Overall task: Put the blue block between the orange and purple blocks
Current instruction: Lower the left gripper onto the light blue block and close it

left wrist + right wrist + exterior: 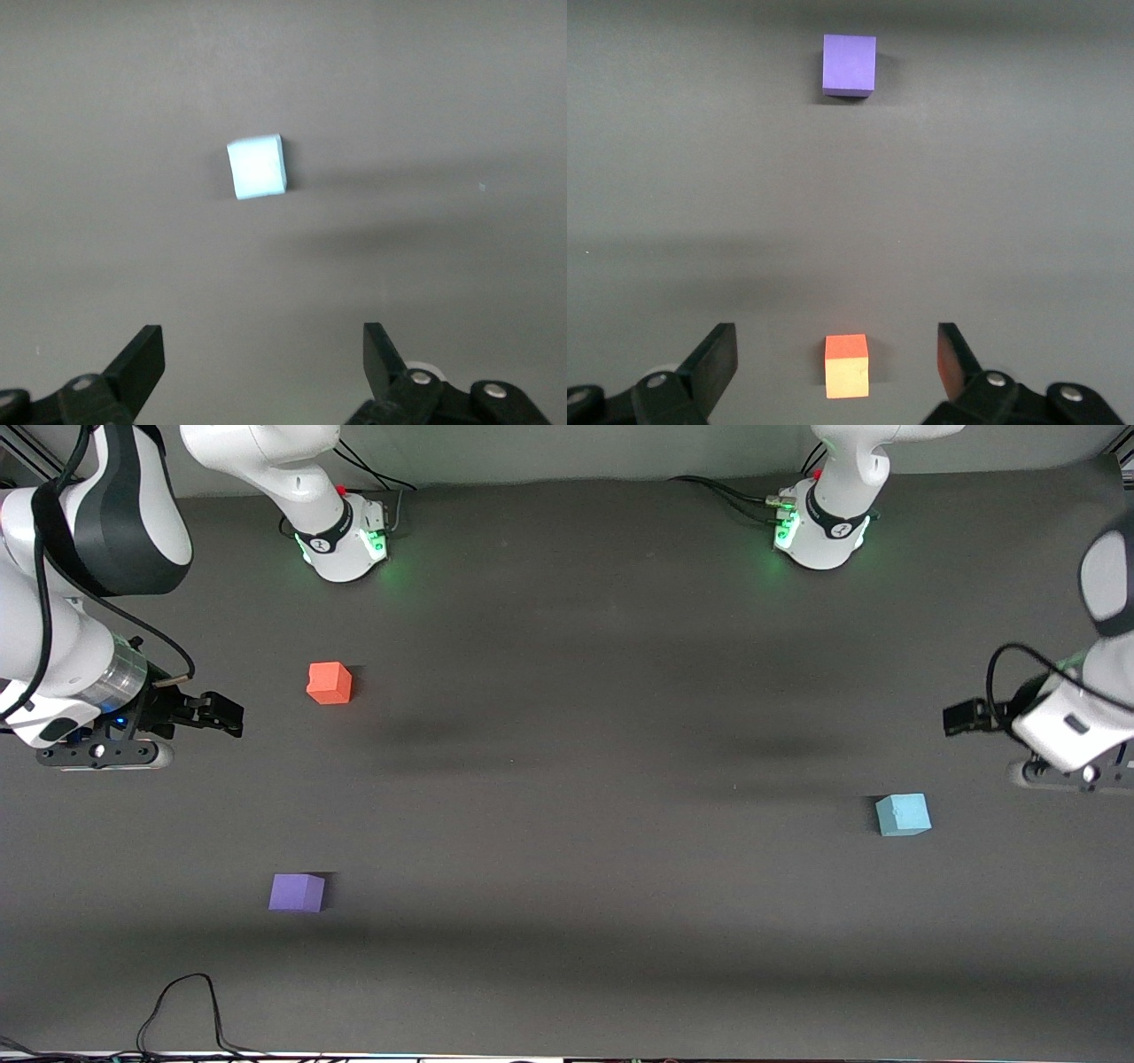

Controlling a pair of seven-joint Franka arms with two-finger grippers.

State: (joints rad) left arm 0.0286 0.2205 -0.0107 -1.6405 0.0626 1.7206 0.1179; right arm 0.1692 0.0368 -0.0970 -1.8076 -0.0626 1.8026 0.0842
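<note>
Item 1, my left end effector (pixel 959 716): raised over the desk (pixel 585 779) at the left arm's end, with nothing under it but bare surface. In the left wrist view it (pixel 263 354) has its two fingers (pixel 142 359) spread wide apart and holds nothing.

Item 2, my right end effector (pixel 226 715): raised over the desk at the right arm's end, beside the orange block. In the right wrist view it (pixel 837 354) is also spread wide, fingers (pixel 718 359) well separated, empty. Neither arm touches a block.

Item 3, blue block (pixel 903 814): a light sky-blue cube resting flat on the desk toward the left arm's end, nearer to the front camera than the left end effector and well apart from the other two cubes. In the left wrist view it (pixel 257 166) sits ahead of the open fingers, untouched, slightly turned relative to them.

Item 4, orange block (pixel 330 683): an orange-red cube on the desk toward the right arm's end, farther from the front camera than the purple one. In the right wrist view it (pixel 846 365) appears between the two spread fingers, though it lies on the desk below them.

Item 5, purple block (pixel 297 892): a violet cube on the desk toward the right arm's end, nearer to the front camera than the orange block, well apart from it. The right wrist view shows it (pixel 850 64) ahead of the orange cube, roughly in line with it. The stretch of desk between these two cubes holds no blue block.
</note>
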